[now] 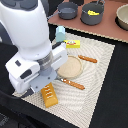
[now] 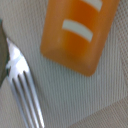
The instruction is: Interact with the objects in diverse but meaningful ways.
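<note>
White robot arm (image 1: 30, 40) looms over the woven mat (image 1: 100, 75) on the bench, its jaws hidden, state impossible to tell. Just below lies the orange-brown bread block (image 1: 49, 95); further right, the tan plate (image 1: 70, 66).

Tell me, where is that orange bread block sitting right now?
In the exterior view the bread block lies on the woven mat near its front edge, just below the robot's arm and toward that view's left of the round plate.
</note>
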